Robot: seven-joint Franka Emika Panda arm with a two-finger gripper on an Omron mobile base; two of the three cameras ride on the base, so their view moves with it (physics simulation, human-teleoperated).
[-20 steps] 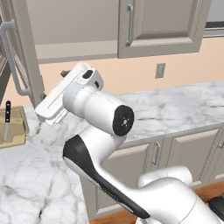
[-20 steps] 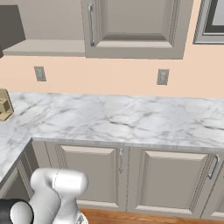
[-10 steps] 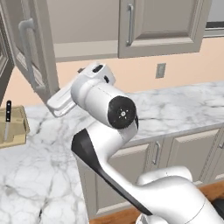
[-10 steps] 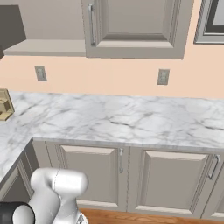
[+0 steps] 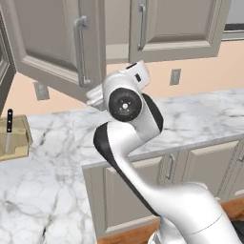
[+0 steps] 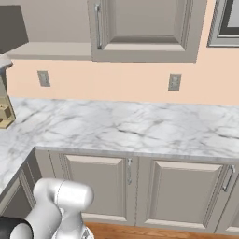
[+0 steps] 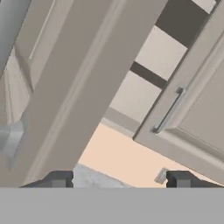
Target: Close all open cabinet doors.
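Note:
One tall grey-beige cabinet door (image 5: 52, 38) stands partly open at the upper left of the left base view, its silver bar handle (image 5: 81, 47) facing me. My white hand (image 5: 95, 97) sits just under this door's lower edge, with the arm's round wrist joint behind it. In the hand view the open door (image 7: 65, 96) runs close by as a broad diagonal slab on the left. My gripper (image 7: 120, 180) is open, and nothing shows between its fingertips (image 7: 59, 179). The neighbouring cabinet door (image 5: 181, 21) (image 7: 197, 113) is shut. Bare shelves (image 7: 153, 52) show inside the cabinet.
A marble counter (image 5: 205, 109) runs below the cabinets, with shorter under-counter doors (image 5: 205, 162) beneath it. A wooden knife block (image 5: 13, 138) stands at the far left. Wall outlets (image 5: 175, 76) (image 6: 174, 81) sit on the peach wall.
The open door has swung a long way to the right, towards the cabinet front. My hand and wrist have moved right with it, staying at its lower edge.

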